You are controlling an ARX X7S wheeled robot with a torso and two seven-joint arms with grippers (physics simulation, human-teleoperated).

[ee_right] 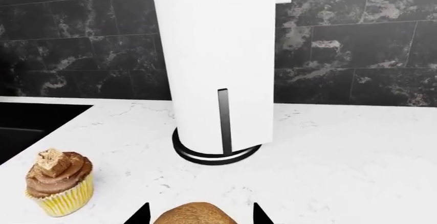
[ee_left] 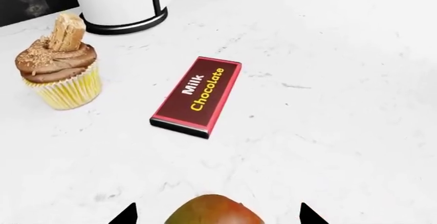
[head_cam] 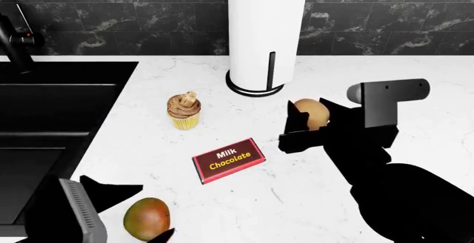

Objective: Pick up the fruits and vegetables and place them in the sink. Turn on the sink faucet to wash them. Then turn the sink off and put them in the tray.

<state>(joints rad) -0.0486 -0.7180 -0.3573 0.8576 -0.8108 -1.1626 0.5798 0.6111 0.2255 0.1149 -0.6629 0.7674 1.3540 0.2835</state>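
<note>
The green-yellow mango (head_cam: 146, 218) with a red blush lies on the white counter near its front edge. My left gripper (head_cam: 135, 212) is open, with a black fingertip on each side of the mango (ee_left: 214, 211) and a gap on both sides. The tan-brown fruit (head_cam: 311, 113) sits right of the paper-towel stand. My right gripper (head_cam: 316, 119) is closed on the fruit (ee_right: 194, 215), holding it between its fingertips (ee_right: 140, 215). The deep black sink (head_cam: 44, 121) is at the left, with the black faucet (head_cam: 13, 38) behind it. The tray is out of view.
A frosted cupcake (head_cam: 183, 110) and a red milk-chocolate bar (head_cam: 228, 160) lie on the counter between the two fruits. A white paper-towel roll on a black stand (head_cam: 261, 32) stands at the back against the dark marble wall.
</note>
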